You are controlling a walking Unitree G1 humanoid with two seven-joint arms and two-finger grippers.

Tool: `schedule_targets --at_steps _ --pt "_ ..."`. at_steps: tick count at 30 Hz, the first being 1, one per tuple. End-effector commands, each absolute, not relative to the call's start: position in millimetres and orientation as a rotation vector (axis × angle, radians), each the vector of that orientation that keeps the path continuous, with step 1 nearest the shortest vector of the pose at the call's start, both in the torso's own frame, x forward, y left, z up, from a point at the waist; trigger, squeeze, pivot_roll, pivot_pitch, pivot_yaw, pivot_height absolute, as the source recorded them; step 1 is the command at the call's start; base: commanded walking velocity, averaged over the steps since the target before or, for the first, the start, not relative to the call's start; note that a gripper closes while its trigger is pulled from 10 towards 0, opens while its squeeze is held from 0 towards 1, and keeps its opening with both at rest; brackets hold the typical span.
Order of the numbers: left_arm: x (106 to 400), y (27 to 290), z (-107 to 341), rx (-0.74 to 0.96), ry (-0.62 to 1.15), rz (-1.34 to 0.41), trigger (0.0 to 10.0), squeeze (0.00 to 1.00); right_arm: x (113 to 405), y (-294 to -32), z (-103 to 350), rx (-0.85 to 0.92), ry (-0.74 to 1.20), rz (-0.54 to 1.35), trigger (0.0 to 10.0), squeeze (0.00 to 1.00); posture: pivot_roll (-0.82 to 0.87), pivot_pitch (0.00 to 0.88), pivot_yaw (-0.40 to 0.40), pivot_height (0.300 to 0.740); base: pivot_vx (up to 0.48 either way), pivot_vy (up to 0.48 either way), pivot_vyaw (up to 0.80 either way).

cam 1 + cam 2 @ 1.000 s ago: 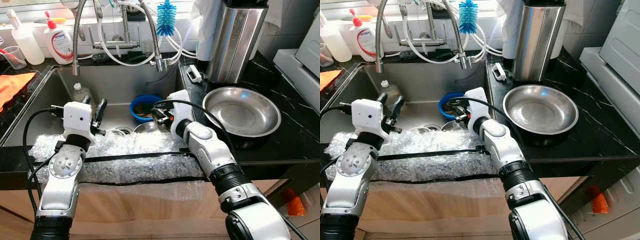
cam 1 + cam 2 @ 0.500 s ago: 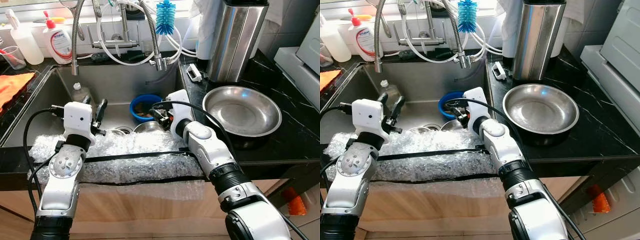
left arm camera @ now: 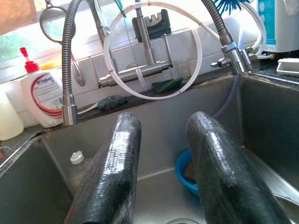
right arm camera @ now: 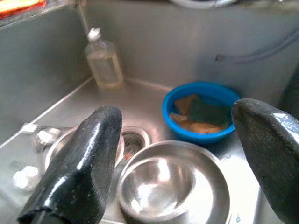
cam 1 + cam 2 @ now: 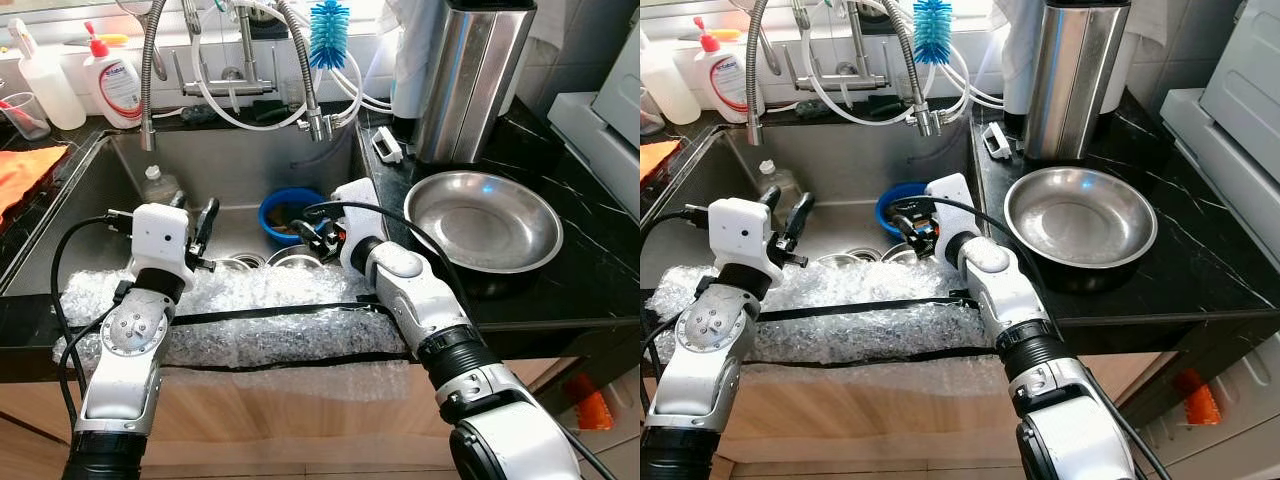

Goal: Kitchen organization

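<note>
In the steel sink (image 5: 240, 160) lie a small steel bowl (image 4: 159, 184), a blue bowl (image 5: 285, 213) holding sponges, and a clear bottle (image 5: 158, 185). My right gripper (image 5: 308, 233) hangs open just above the small steel bowl (image 5: 290, 257), with the blue bowl (image 4: 201, 112) beyond its fingertips. Nothing is between its fingers. My left gripper (image 5: 195, 212) stands open over the left half of the sink, near the bottle, holding nothing. A large steel bowl (image 5: 485, 222) rests on the black counter to the right.
Bubble wrap (image 5: 250, 310) covers the sink's front edge under both arms. Faucet hoses (image 5: 150, 80) and a blue brush (image 5: 328, 35) hang over the sink. A tall steel canister (image 5: 470, 80) stands behind the large bowl. A soap bottle (image 5: 118, 85) stands at the back left, beside an orange cloth (image 5: 25, 170).
My right gripper has edged slightly left over the small steel bowl. The left gripper has shifted a little to the right. Nothing was picked up.
</note>
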State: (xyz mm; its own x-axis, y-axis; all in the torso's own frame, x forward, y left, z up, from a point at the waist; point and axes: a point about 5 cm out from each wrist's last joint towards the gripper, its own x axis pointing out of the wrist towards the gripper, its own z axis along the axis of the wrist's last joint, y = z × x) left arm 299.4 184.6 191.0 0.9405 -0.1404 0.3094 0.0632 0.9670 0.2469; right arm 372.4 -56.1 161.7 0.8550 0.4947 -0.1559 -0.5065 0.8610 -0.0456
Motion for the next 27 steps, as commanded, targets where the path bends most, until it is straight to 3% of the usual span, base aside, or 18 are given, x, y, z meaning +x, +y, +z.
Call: schedule_targets --at_steps 1,7,12,27 --pt "300 183 196 0.253 -0.345 -0.117 10.0 0.0 374 -56 171 -0.109 0.084 0.508 10.0 0.0 -0.07 0.028 0.072 0.74 0.0 0.0 0.0" --pt "297 186 199 0.262 -0.358 -0.098 10.0 0.0 361 -69 217 -0.122 -0.235 0.346 10.0 0.0 -0.07 0.05 0.074 0.74 0.0 0.0 0.0" --pt "292 190 206 0.291 -0.388 -0.082 10.0 0.0 341 -79 230 -0.095 -0.354 0.272 10.0 0.0 -0.07 0.07 0.08 0.74 0.0 0.0 0.0" --pt "281 206 217 0.307 -0.4 -0.016 10.0 0.0 296 -124 239 -0.052 -0.466 0.081 10.0 0.0 -0.07 0.105 0.084 0.74 0.0 0.0 0.0"
